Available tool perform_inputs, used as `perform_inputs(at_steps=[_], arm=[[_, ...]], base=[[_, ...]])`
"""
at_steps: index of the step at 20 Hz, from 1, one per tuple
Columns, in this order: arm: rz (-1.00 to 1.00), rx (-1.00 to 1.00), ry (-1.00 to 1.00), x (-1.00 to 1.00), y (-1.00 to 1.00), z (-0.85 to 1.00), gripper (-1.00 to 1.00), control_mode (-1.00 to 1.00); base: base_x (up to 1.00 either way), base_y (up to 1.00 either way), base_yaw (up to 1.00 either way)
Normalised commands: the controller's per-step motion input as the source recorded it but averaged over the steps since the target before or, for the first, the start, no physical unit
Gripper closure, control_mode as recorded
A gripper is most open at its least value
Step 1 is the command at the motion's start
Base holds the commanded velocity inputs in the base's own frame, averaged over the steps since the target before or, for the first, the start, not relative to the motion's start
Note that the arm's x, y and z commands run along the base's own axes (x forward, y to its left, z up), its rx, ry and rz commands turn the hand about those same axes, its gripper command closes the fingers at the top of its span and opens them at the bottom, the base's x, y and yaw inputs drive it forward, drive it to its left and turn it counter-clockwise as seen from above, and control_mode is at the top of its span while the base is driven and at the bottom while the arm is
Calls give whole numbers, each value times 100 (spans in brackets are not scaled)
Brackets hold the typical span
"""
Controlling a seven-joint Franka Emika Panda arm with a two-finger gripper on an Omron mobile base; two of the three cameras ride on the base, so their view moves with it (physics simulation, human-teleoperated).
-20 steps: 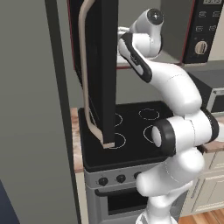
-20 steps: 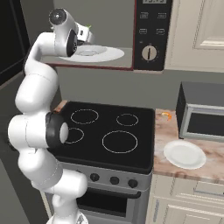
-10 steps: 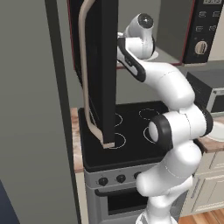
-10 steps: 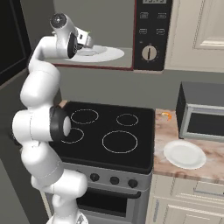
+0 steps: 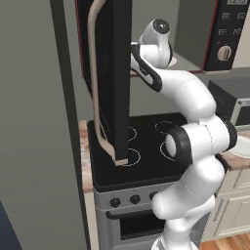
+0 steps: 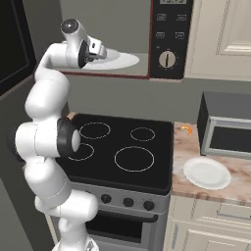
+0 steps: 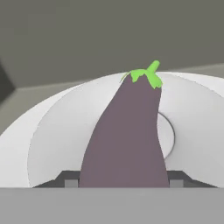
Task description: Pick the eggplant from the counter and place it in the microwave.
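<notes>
The eggplant (image 7: 127, 135), dark purple with a green stem, fills the middle of the hand view and points away from me over the microwave's white turntable (image 7: 52, 131). My gripper (image 7: 124, 180) is shut on the eggplant, one fingertip (image 7: 71, 180) against each side. From the right base view, the gripper (image 6: 102, 51) reaches into the microwave (image 6: 169, 39) cavity just above the turntable (image 6: 122, 61). The black microwave door (image 5: 114, 73) with its beige bar handle (image 5: 93, 73) stands wide open beside my arm.
The black stovetop (image 6: 122, 152) lies below the microwave. Right of it, the speckled counter (image 6: 182, 147) carries a white round plate (image 6: 207, 172) and a dark grey box (image 6: 228, 125) with a metal bar handle. A tall grey wall (image 5: 39, 122) stands left of the open door.
The hand has pushed a little deeper into the microwave cavity and lower toward the turntable, with the eggplant still held.
</notes>
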Motion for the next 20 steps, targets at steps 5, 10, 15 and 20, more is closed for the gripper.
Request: perform_inputs(at_steps=[5,10,15,20], arm=[[6,0,5,14,-8,0,100,-100],[6,0,0,3,-4,0,100,-100],[5,0,0,1,-2,0,-100,-100],[4,0,-1,-9,-1,0,-100,-100]], base=[[0,0,0],[0,0,0],[0,0,0],[0,0,0]])
